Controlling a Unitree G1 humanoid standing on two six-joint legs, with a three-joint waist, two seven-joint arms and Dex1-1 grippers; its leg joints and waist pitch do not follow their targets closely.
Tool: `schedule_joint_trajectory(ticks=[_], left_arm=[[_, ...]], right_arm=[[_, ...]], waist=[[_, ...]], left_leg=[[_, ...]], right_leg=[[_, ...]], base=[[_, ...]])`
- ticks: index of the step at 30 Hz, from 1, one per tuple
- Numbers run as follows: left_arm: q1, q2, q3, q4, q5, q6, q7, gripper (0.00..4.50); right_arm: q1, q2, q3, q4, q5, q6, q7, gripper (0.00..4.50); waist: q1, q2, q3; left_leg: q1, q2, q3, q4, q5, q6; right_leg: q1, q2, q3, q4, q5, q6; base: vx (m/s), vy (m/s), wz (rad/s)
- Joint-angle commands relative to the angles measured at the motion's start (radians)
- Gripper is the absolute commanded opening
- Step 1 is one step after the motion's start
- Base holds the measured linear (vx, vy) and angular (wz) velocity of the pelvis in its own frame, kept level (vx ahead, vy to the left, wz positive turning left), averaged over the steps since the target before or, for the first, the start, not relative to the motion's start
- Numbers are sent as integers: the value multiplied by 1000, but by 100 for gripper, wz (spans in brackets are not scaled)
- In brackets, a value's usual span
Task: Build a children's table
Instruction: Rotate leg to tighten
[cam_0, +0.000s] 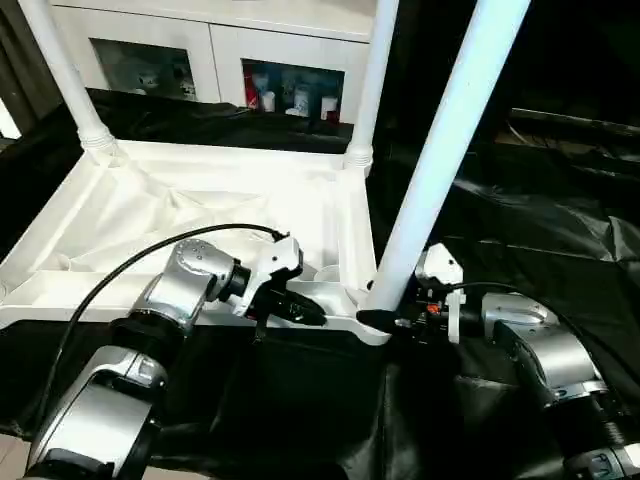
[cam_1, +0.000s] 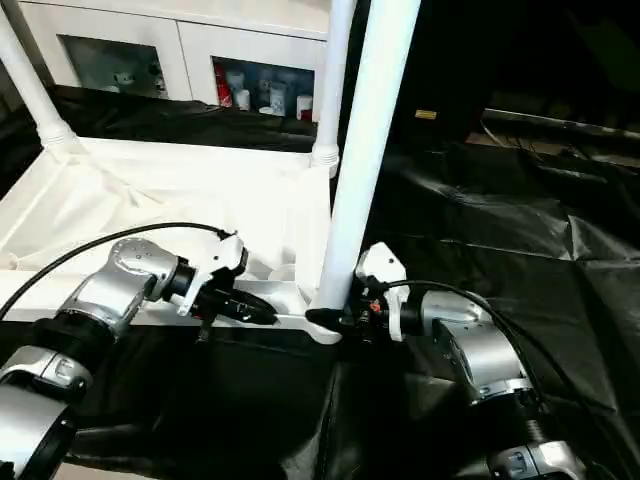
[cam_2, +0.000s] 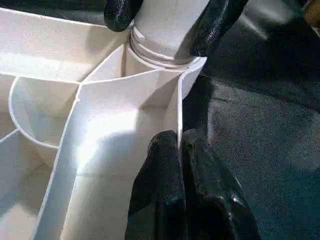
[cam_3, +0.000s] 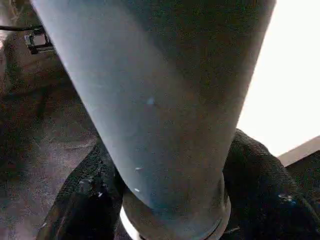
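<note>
your left gripper is pinched shut on the rim. your right gripper clasps the leg, both forearms reaching inward.

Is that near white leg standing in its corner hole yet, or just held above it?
In: the leg has its collared end seated in the tabletop corner socket, leaning slightly.

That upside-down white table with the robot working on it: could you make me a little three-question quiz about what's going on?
1. True or false: the right gripper clasps the near leg just above its corner socket.
2. How many legs stand in the tabletop? A) one B) three C) four
3. Fill in: the left gripper is pinched on the tabletop's thin ___.

Key: 1 true. 2 B: the near one, the far-left leg and the far-right leg. 3 rim wall.
</note>
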Motion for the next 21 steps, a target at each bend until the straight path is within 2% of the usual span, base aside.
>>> schedule_joint_trajectory(ticks=[1, 3, 5, 7, 9, 10, 11, 14, 16, 17, 18, 21], left_arm=[[-2, -20, 3, -9, -14, -11, 32, 0], [-5, -32, 14, -2, -10, -16, 76, 0], [-17, -63, 38, 27, 1, -19, 184, 0], [-25, -94, 51, 46, 9, -9, 268, 0], [-28, -109, 55, 54, 13, -3, 304, 0], [-39, -153, 64, 78, 26, 12, 410, 0], [-42, -162, 65, 83, 29, 15, 431, 0], [-55, -219, 69, 109, 43, 29, 548, 0], [-54, -261, 64, 106, 45, 37, 585, 0], [-49, -292, 56, 94, 45, 42, 591, 0], [-49, -300, 54, 92, 46, 41, 592, 0], [-53, -304, 49, 98, 48, 27, 588, 0]], right_arm=[[21, 9, 17, 1, -1, 27, -2, 245], [22, 24, 9, 9, -7, 36, -37, 244], [16, 65, -3, 48, -41, 42, -144, 243], [3, 113, -18, 96, -75, 46, -275, 241], [-3, 135, -26, 118, -88, 45, -333, 227], [-25, 200, -61, 170, -107, 53, -493, 224], [-31, 214, -69, 182, -112, 53, -530, 222], [-61, 281, -106, 239, -132, 63, -693, 211], [-77, 327, -127, 259, -125, 70, -756, 209], [-86, 354, -123, 260, -129, 68, -778, 207], [-87, 358, -116, 259, -137, 62, -779, 207], [-89, 355, -103, 260, -149, 27, -759, 207]], waist=[[3, -4, -54], [3, -6, -53], [-2, -6, -49], [-3, -5, -46], [-12, -5, -42], [-17, -8, -43], [-24, -5, -41], [-37, -10, -37], [-40, -9, -36], [-40, -6, -34], [-42, -6, -35], [-42, -6, -37]], left_leg=[[26, 47, -19, -66, -219, 35], [26, 46, -18, -66, -221, 38], [27, 46, -20, -70, -253, 22], [32, 45, -24, -73, -302, -2], [31, 44, -29, -78, -345, -28], [31, 42, -33, -79, -370, -39], [33, 43, -34, -82, -393, -52], [37, 38, -42, -80, -453, -59], [42, 37, -45, -81, -476, -54], [51, 35, -46, -80, -502, -52], [52, 34, -49, -83, -512, -51], [51, 34, -50, -87, -524, -48]], right_leg=[[41, -52, 34, -57, -113, -257], [40, -53, 34, -60, -122, -257], [33, -55, 34, -67, -191, -243], [29, -58, 35, -78, -290, -217], [24, -57, 34, -85, -379, -185], [26, -58, 32, -90, -425, -162], [17, -58, 33, -92, -448, -154], [13, -59, 28, -108, -559, -111], [10, -60, 25, -118, -603, -90], [4, -59, 21, -128, -627, -80], [7, -57, 17, -132, -621, -73], [8, -55, 20, -130, -582, -73]], base=[[0, 0, 0], [0, 0, 0], [0, 0, 0], [0, 0, 0], [0, 0, 0], [0, 0, 0], [0, 0, 0], [0, 0, 0], [0, 0, 0], [0, 0, 0], [0, 0, 0], [0, 0, 0]])
